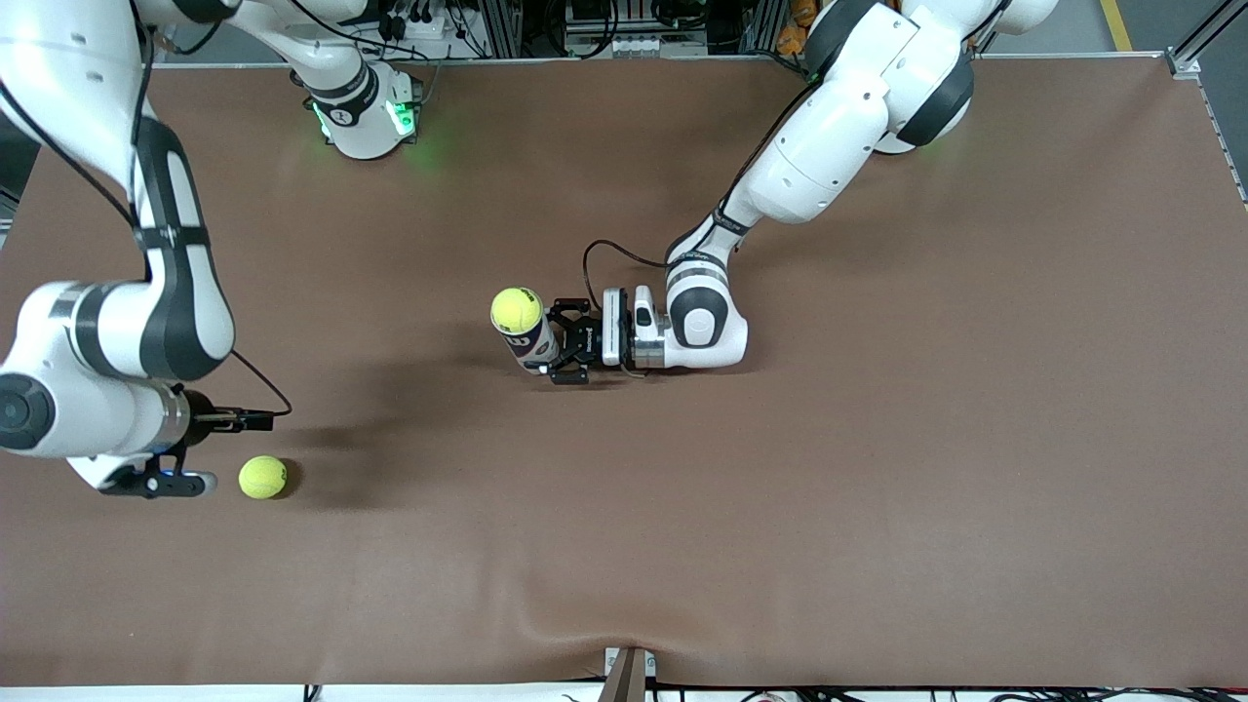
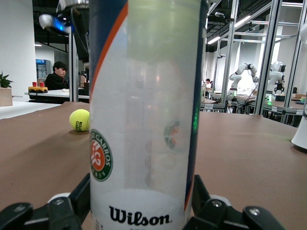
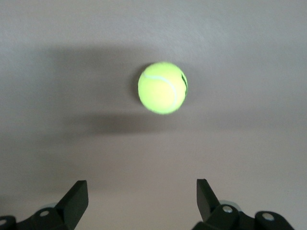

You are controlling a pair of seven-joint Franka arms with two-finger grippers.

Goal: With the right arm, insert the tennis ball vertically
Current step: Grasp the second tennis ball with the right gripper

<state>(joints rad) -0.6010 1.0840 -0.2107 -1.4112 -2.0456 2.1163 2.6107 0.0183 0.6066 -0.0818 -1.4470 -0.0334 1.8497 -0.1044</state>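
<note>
The right gripper is held up over the table's brown cover at the right arm's end, and its thin black fingers are spread wide — nothing is gripped between them. Just beside it, toward the table's middle, a loose tennis ball is seen lying on the cover, untouched. In the right wrist view the ball is framed ahead of the open fingertips, roughly centred between them and clearly apart from both, with its shadow cast on the cover beneath.

Out at the middle of the table, a clear ball can is stood upright — a blue and orange stripe and a Wilson mark are shown on its wall. It is clamped low down by the left gripper, whose black linkage fingers are pressed against both sides of the can. A second tennis ball is seated at the can's open mouth. The loose ball is also caught in the left wrist view, well apart from the can.
</note>
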